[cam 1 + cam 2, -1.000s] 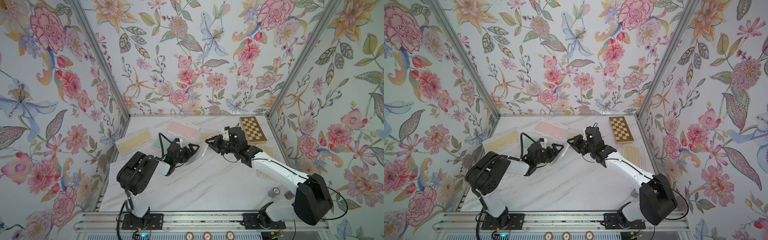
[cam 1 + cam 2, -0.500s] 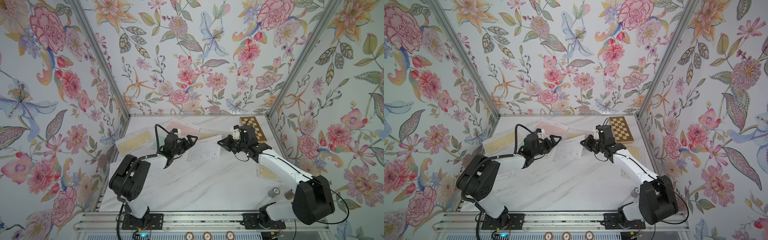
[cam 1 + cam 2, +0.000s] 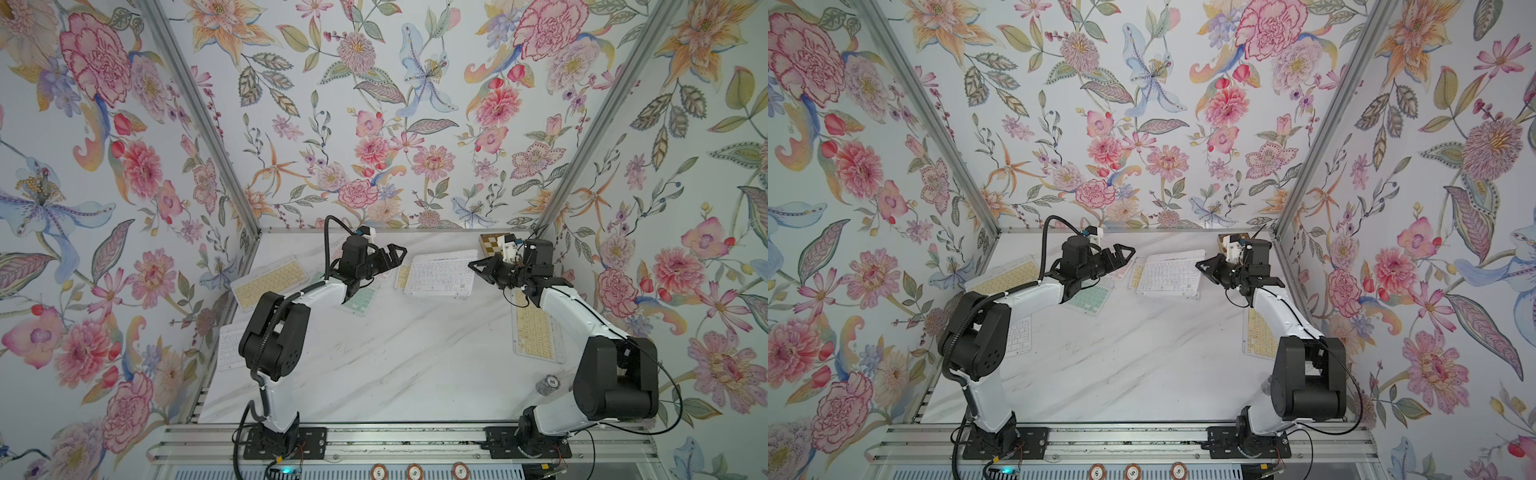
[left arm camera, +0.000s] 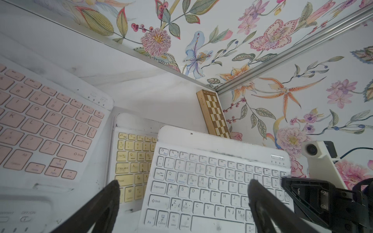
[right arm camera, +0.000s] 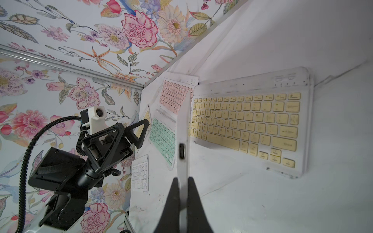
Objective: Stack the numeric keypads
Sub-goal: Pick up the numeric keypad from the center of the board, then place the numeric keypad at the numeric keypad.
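Farthest from the chessboard (image 3: 490,245), against the opposite wall, an outer yellow keypad (image 3: 272,282) and a spare white keypad (image 3: 230,351) lie flat and apart on the table (image 3: 395,374), not yet stacked.

Closer to the chessboard, the left gripper (image 3: 392,259) hangs with its jaws spread wide and nothing between them. The mint keypad (image 3: 362,299) lies under its wrist. The pink keypad (image 4: 44,123) is just beside the pile, on the side away from the chessboard. I judge this gripper is held open and clear so it can steady or square the pile without blocking it.

Closer again is the pile itself: the white keypad (image 3: 442,274) sits askew over the lower yellow keypad (image 4: 131,161), leaving uncovered only the yellow end farthest from the chessboard.

The right gripper (image 5: 182,181) is pinching the white keypad by the thin short edge that faces the chessboard, near its charging port. A slim board offers little else to grip, which probably explains this hold. From the jaws the board runs away from the chessboard, over the yellow one. Its gripped end looks raised off the yellow keys, but I cannot tell whether the far end is touching down.

Past the gripper, on the chessboard's own wall but nearer the arm bases, a side yellow keypad (image 3: 536,332) lies partly under the right arm, also unstacked.
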### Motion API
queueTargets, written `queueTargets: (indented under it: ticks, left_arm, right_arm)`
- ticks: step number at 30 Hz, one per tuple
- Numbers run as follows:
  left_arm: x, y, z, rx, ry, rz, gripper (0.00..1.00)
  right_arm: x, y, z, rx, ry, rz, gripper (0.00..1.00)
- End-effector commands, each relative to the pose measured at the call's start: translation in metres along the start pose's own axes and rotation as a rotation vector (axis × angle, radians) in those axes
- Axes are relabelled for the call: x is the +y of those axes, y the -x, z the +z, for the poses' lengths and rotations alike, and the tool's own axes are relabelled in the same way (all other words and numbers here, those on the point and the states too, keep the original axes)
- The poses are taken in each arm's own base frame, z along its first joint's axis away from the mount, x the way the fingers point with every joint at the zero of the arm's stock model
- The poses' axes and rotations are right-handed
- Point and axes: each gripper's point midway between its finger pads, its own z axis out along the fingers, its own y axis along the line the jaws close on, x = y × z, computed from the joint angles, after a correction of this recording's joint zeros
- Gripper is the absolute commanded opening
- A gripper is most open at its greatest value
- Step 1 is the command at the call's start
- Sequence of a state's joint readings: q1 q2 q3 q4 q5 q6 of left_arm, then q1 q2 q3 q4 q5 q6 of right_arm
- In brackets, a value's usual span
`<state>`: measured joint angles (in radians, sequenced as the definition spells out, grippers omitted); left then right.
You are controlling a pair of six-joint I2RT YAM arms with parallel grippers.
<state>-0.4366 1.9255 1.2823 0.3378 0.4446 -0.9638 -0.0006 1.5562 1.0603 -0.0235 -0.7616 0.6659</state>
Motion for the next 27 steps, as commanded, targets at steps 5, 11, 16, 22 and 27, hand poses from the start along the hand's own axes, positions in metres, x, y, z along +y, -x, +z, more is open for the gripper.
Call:
queueTargets:
  ticks: [5, 11, 16, 22, 27]
  left_arm:
    - [0.028, -0.006, 0.033, 0.055, 0.052, 0.017, 0.99]
    - [0.047, -0.017, 0.053, 0.091, 0.077, 0.011, 0.99]
    - [0.057, -0.024, 0.065, 0.109, 0.081, -0.002, 0.99]
    - [0.065, -0.031, 0.074, 0.125, 0.091, -0.008, 0.99]
    - [0.069, -0.035, 0.079, 0.138, 0.094, -0.01, 0.99]
  right_arm:
    - [0.015, 0.029, 0.015, -0.027, 0.184, -0.018, 0.01]
    - [0.002, 0.032, 0.032, 0.001, 0.192, 0.013, 0.02]
    - [-0.014, 0.032, 0.044, 0.023, 0.178, 0.035, 0.03]
    - [-0.025, 0.031, 0.054, 0.048, 0.182, 0.051, 0.06]
    - [-0.035, 0.029, 0.06, 0.06, 0.179, 0.063, 0.09]
